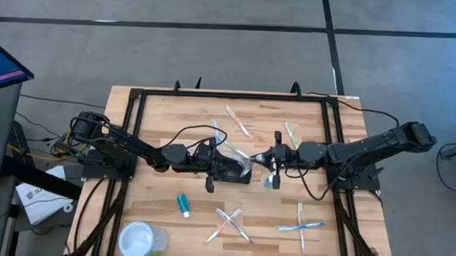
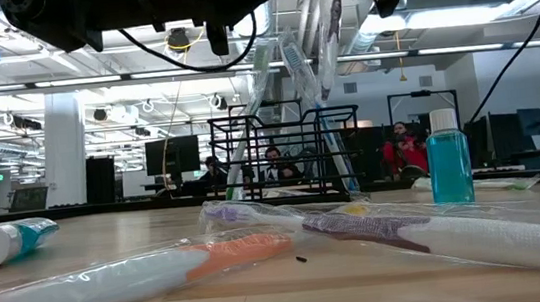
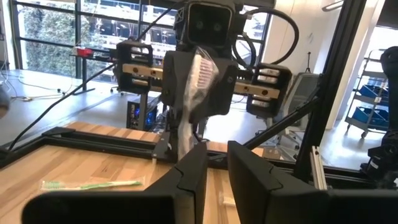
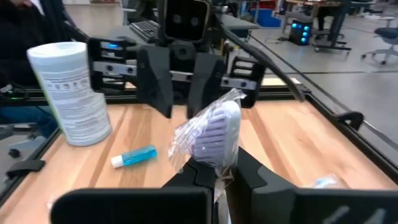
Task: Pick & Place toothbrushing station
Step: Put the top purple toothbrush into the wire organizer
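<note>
While parted narrowly, left fingers (image 3: 214,177) | right fingers (image 4: 217,177) pinch crinkly-wrapped, seemingly bristled toothbrush (image 4: 214,134)

Left gripper (image 1: 245,166) apparently parted, right gripper (image 1: 267,155) clamped

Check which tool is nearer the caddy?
Left. The left tool hangs right at the caddy; the right tool, shut on a wrapped toothbrush, is just off its other end.
</note>
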You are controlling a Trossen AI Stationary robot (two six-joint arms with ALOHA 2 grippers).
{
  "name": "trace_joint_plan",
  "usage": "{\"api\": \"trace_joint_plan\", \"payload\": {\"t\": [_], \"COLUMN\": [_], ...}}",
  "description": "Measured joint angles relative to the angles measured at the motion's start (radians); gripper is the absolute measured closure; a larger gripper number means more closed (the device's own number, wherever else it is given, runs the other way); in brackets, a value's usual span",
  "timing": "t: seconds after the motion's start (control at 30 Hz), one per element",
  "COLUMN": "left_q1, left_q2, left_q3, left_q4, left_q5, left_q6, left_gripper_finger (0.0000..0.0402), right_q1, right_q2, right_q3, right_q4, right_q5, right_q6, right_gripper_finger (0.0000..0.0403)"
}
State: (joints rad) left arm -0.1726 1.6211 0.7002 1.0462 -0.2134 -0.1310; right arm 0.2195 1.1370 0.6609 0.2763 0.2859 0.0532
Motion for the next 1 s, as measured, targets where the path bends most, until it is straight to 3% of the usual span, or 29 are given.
{"api": "trace_joint_plan", "payload": {"t": [0.33, 1.0], "left_q1": [0.000, -0.006], "left_q2": [0.000, 0.001], "left_q3": [0.000, -0.001], "left_q4": [-0.011, -0.018], "left_q5": [0.000, -0.004], "left_q6": [0.000, -0.006], "left_gripper_finger": [0.0344, 0.0344], "right_q1": [-0.021, -0.025], "right_q2": [0.016, 0.243], "right_q3": [0.000, 0.000], "right_q4": [-0.049, 0.004], "right_q5": [0.013, 0.010], "right_q6": [0.032, 0.088], "right_gripper_finger": [0.0397, 0.0391]}}
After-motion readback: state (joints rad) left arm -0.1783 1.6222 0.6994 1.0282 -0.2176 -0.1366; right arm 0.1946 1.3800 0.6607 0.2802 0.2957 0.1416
